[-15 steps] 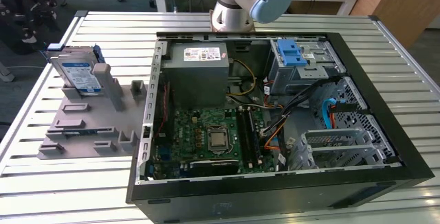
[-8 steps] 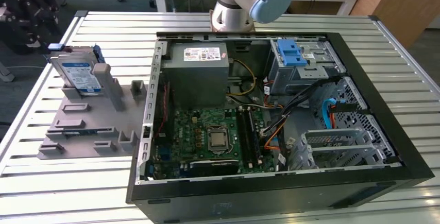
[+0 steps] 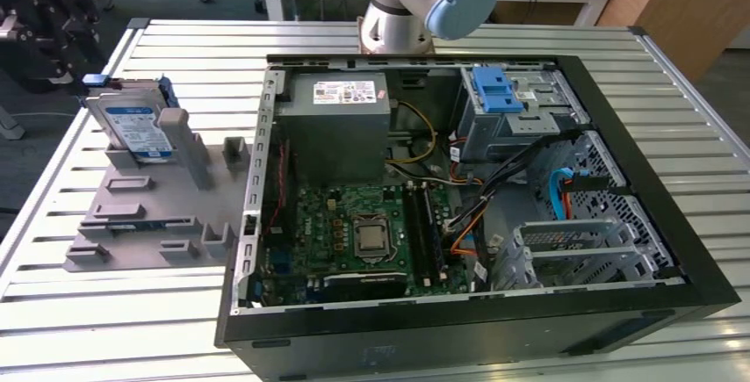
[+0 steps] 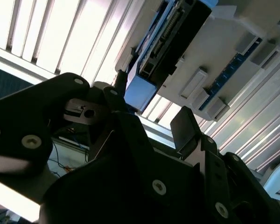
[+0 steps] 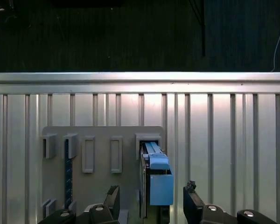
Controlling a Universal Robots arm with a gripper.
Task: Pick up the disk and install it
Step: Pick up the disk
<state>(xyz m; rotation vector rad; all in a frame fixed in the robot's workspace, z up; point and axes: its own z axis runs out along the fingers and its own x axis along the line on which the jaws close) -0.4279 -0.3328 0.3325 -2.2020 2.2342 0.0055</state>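
Exterior view: the disk (image 3: 133,127) stands on edge in a slot at one end of the grey holder (image 3: 140,215). The holder lies flat on the slatted table (image 3: 118,312). An open case (image 3: 469,198) sits just beside the holder, toward the exterior view's right. This view gives the disk's broad face: silver metal, a blue-and-white label (image 3: 132,130), and blue rail along the edges.

First wrist view: the camera looks down onto the holder, so the disk is seen edge-on as a thin dark slab with a blue rail (image 5: 161,186) capping it. No label is visible from here. The gripper (image 5: 151,191) has its jaws wide and holds nothing. One black finger (image 5: 113,196) stands to each side of the disk. Bare holder shows in the gap on one side and bare table in the gap on the other, so there is no contact.

Second wrist view: seen from low behind the fingers, the disk's connector end (image 4: 170,32) is a dark edge with a row of contacts, with a pale blue rail end close below it. The fingers are apart and clear of the disk here too.
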